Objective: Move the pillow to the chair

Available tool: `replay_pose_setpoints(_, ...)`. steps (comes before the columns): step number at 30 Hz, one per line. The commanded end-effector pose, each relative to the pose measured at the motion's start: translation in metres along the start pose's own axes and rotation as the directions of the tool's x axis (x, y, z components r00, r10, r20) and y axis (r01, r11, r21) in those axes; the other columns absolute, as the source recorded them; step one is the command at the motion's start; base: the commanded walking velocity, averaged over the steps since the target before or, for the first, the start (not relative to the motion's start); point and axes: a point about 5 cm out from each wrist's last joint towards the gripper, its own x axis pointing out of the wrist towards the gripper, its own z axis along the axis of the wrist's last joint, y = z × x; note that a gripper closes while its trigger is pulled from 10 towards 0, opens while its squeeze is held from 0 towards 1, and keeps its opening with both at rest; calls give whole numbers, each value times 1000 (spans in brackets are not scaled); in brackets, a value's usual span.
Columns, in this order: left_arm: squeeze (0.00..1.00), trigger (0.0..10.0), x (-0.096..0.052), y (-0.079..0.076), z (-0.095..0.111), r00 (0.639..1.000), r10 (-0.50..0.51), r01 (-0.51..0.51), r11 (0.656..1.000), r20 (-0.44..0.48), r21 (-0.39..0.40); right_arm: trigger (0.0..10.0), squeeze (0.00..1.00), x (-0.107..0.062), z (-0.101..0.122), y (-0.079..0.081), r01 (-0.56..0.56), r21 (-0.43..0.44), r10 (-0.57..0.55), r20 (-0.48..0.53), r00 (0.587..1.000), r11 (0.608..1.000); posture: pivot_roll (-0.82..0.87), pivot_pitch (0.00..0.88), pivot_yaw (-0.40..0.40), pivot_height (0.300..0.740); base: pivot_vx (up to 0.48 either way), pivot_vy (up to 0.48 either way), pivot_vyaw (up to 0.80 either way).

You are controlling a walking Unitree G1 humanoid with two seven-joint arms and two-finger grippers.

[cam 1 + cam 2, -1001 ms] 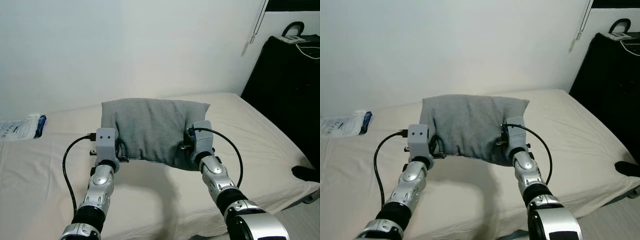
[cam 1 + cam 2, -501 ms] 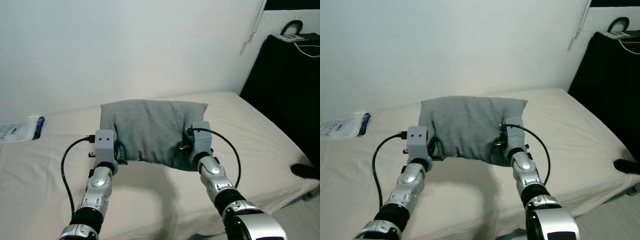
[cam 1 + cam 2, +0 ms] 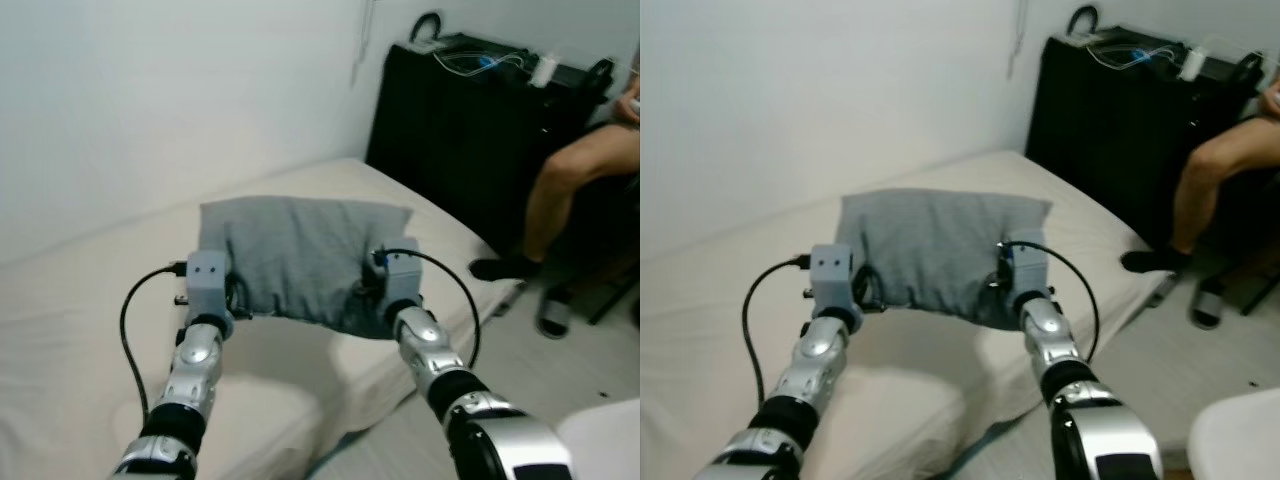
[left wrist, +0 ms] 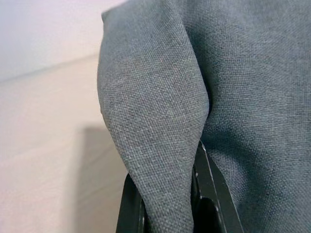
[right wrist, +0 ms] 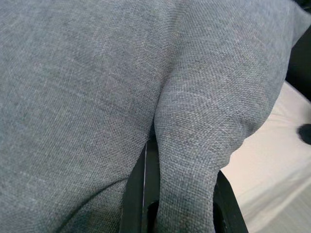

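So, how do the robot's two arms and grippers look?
Both arms are silver metal with black joint bands. Each wrist carries a boxy grey housing, and a black cable loops from it. The left gripper and the right gripper have long black fingers.

You have the grey fabric pillow [image 3: 300, 255] held up in front of you, above the cream-sheeted bed [image 3: 90, 330] that spans the left and centre. The left gripper [image 4: 165, 206] is clamped on a fold at the pillow's left lower edge, the right gripper [image 5: 177, 204] on a fold at its right lower edge. Behind the bed stands the plain white wall [image 3: 150, 90]. To the right of the bed's far corner stands the tall black cabinet [image 3: 460, 130], with cables on top. Further right, a seated person's bare leg [image 3: 560, 180] reaches the floor beside the cabinet.
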Motion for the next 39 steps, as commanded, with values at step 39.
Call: replay_pose_setpoints(39, 0, 10000, 1, -8, 1, 997, -82, 83, 995, -13, 63, 10000, 0, 6, 10, 19, -47, -31, 47, 17, 999, 998, 23, 0, -38, 731, 0, 0, -800)
